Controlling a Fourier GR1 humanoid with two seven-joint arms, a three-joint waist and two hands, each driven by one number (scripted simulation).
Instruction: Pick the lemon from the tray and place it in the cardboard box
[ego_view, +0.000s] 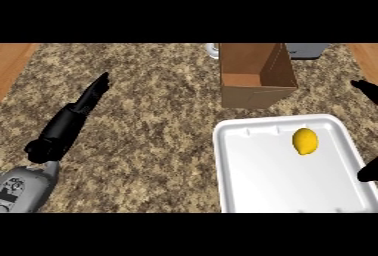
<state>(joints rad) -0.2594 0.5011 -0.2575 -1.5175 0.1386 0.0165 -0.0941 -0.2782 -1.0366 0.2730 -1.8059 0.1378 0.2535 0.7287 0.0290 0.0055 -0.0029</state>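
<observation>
lemon (305, 141) lies untouched in the white tray (244, 165), right of centre frame, just below the open cardboard box (255, 95). right hand (367, 90) barely shows at right edge; finger state cannot be told. left hand (92, 95), fingers straight together, idle at left. recommended: close around the lemon's middle before lifting.

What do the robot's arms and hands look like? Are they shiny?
The left hand is black and slim, on a chunky black wrist. Behind it sits a rounded grey forearm with small dark markings on its shell. No cables show. Of the right hand, only black tips poke in at the view's right edge, so its shape is hard to tell. Neither hand looks shiny.
</observation>
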